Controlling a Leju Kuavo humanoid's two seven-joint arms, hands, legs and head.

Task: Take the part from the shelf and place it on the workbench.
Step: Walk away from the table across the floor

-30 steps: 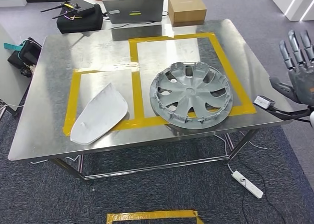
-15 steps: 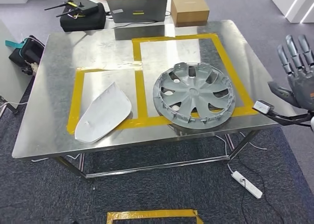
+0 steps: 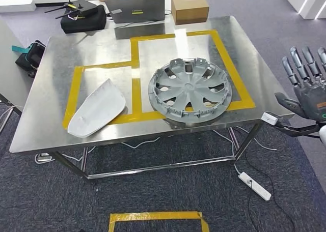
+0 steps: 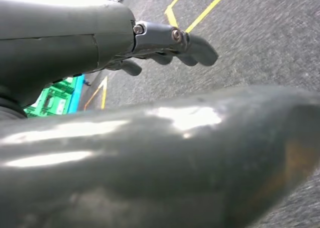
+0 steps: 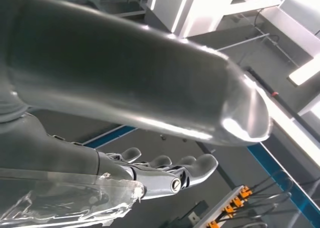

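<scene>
The hubcap (image 3: 190, 89) lies flat on the table (image 3: 46, 120), inside the right yellow tape (image 3: 135, 97) box, its near rim over the tape line. The right hand (image 3: 307, 89) hovers off the table's right edge, well apart from the hubcap, fingers (image 3: 298, 64) spread, grasping nothing. The left hand (image 4: 166, 45) has fingers loosely extended above the floor, released. A white cover (image 3: 96, 109) lies left of the hubcap; a laptop (image 3: 134, 9) and box (image 3: 190, 7) stand beyond the far edge.

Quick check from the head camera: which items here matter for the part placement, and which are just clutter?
Job items:
- wheel cover on the workbench
- white panel beside it
- right hand, holding nothing

Lying about:
- laptop
- cardboard box
- black bag
- power strip on the floor
</scene>
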